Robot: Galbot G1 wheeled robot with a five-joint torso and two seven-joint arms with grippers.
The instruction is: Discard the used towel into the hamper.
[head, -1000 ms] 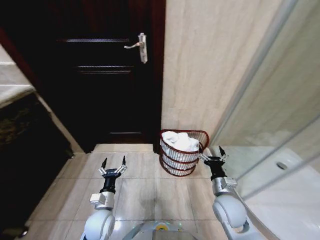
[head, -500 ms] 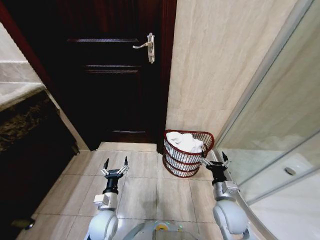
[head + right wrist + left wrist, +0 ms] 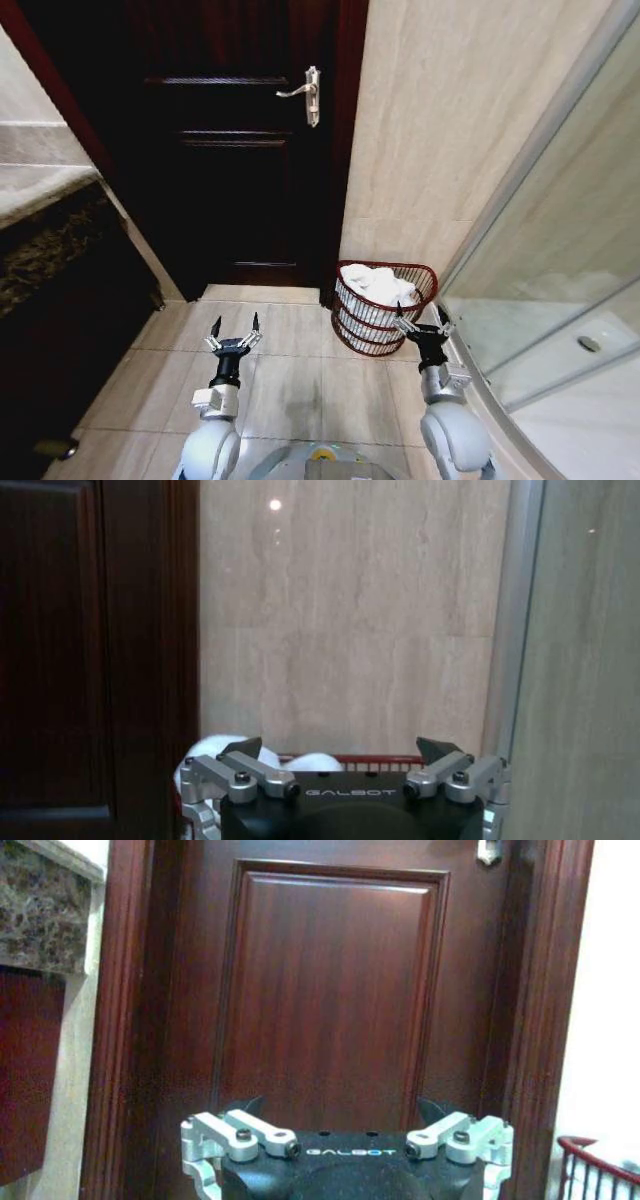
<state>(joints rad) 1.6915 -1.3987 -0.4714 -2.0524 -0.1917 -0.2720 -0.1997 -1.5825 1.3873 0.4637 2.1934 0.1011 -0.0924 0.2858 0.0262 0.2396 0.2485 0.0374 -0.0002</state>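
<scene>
One hamper (image 3: 385, 308) right of centre by the wall, one white towel (image 3: 376, 284) inside. Two tools, both spread wide and empty: left tool (image 3: 234, 331) lower centre over floor tiles, right tool (image 3: 418, 327) just beside the hamper's rim.

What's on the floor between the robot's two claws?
Bare tile floor and the hamper in the head view. The left tool and right tool are both open, and the hamper stands nearer the right one.
</scene>
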